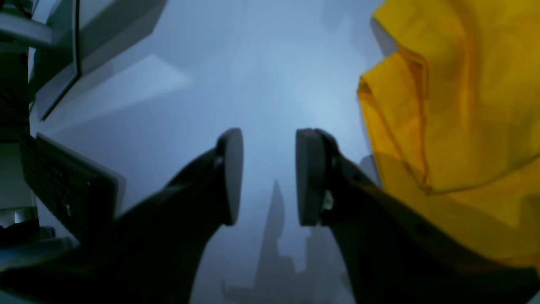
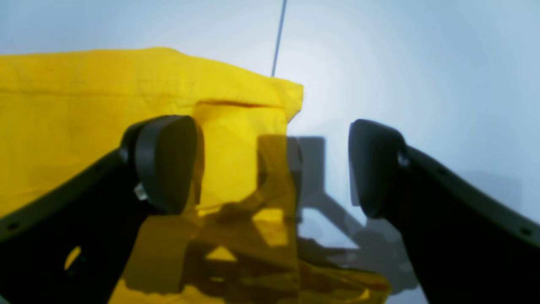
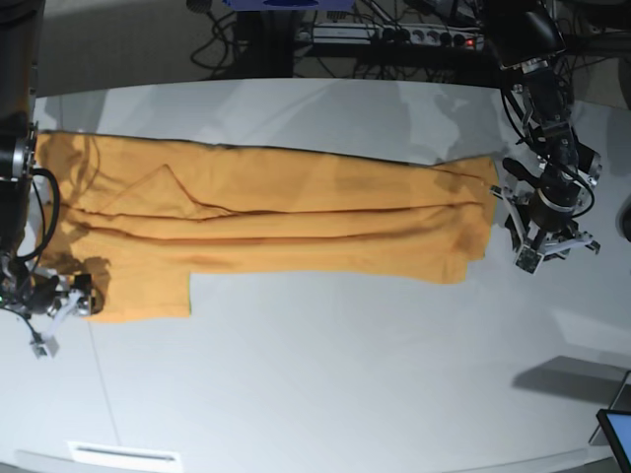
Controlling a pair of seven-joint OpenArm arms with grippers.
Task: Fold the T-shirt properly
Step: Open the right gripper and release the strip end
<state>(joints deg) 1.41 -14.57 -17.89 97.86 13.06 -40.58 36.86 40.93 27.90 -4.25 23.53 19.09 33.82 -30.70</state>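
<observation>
1. T-shirt [image 3: 276, 222]: flat on the counter [image 3: 345, 394], long axis running arm to arm.
2. Right gripper [image 2: 272, 169]: jaws wide, empty, straddling the shirt's near edge; the closer arm.
3. Left gripper [image 1: 269, 177]: jaws partly open, empty, just beside the opposite end, off the cloth.

One T-shirt [image 3: 276, 222] lies on one tabletop [image 3: 345, 374]. Two tools are in view, the left tool [image 3: 554, 251] and the right tool [image 3: 54, 315]. One power strip [image 3: 394, 37] sits beyond the tabletop.

The left end effector [image 1: 269, 177] hangs parted and empty over the table [image 1: 261, 84], T-shirt [image 1: 455, 126] beside it.
</observation>
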